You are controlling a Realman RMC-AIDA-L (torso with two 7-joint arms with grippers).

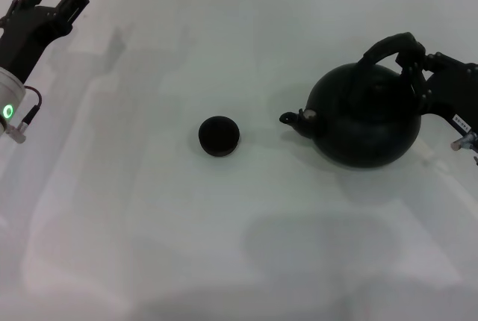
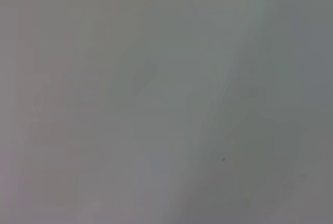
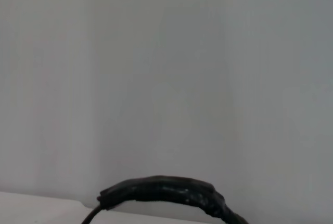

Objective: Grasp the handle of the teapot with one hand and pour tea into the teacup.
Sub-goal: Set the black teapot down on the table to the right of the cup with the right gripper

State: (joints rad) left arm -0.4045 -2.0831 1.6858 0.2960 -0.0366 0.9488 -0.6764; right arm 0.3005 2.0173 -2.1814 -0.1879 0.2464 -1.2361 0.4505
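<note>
Right gripper [image 1: 415, 60] closed on teapot [image 1: 366, 116] handle [image 1: 385, 47] at its right end (pot on table [image 1: 224, 246], spout toward teacup [image 1: 219, 136]); teacup sits centre, apart; left gripper [image 1: 56, 0] parked far left, fingers apart, holding nothing.

White table [image 1: 224, 246], two black things on it.
The teapot [image 1: 366, 119] sits by the right gripper [image 1: 418, 67], apparently on the table; the teacup [image 1: 219, 136] stands well apart beyond its spout.
</note>
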